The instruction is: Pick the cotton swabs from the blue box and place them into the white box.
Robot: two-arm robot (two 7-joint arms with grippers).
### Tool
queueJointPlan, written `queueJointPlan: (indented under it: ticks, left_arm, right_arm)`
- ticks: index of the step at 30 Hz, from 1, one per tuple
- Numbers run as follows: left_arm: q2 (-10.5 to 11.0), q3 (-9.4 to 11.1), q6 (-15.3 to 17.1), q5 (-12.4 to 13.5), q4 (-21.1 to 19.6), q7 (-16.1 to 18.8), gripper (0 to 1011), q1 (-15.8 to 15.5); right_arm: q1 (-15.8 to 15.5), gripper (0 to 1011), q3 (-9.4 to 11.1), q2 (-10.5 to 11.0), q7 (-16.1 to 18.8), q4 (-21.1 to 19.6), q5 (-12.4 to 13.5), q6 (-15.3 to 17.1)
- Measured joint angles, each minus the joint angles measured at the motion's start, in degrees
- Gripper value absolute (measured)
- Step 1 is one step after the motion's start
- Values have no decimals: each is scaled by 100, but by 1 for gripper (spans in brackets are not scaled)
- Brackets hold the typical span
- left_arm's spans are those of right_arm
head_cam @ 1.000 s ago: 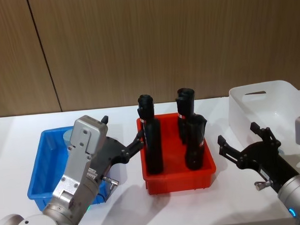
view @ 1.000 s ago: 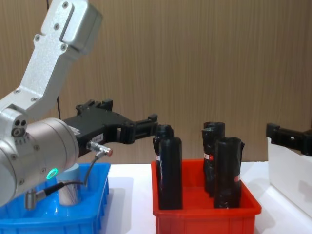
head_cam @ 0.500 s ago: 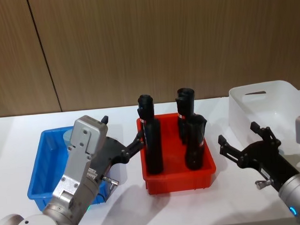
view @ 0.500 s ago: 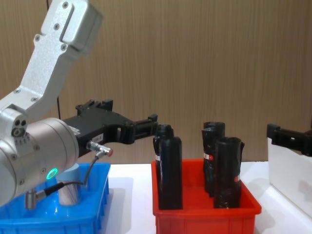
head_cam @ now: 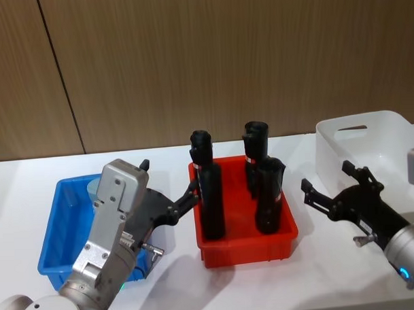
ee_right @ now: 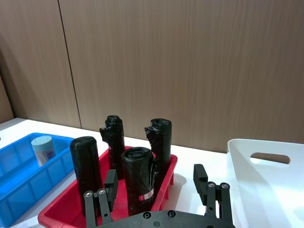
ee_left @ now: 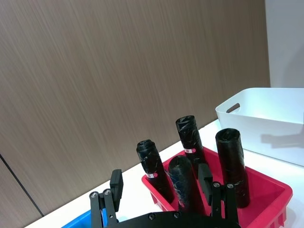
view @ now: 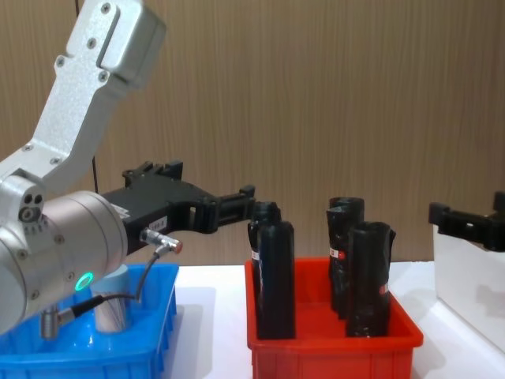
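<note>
**Two grippers held apart in the air, one swab jar seen in the blue box**

One jar of cotton swabs (ee_right: 42, 149) is seen standing upright in the blue box (head_cam: 57, 235), behind and below the left gripper (head_cam: 169, 190), and it is not touched. The left gripper is held above that box's edge nearest the red bin (head_cam: 248, 252), with its fingers (ee_left: 116, 185) spread and nothing between them. Four black bottles (head_cam: 210, 196) are kept upright in the red bin, between the two grippers. The right gripper (head_cam: 334, 184) is held over the table (head_cam: 320, 273), near the white box (head_cam: 370, 146) beside it, its fingers (ee_right: 199, 178) parted and empty
</note>
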Motion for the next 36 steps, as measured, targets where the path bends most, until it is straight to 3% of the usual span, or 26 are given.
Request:
queueJointPlan:
  ticks: [15, 36]
  left_arm:
    - [0, 0, 0, 0, 0, 0, 1000, 0]
    - [0, 0, 0, 0, 0, 1, 1000, 0]
  right_arm:
    - [1202, 1001, 59, -208, 1294, 1740, 24, -209]
    - [2328, 1001, -78, -468, 2553, 3539, -227, -514]
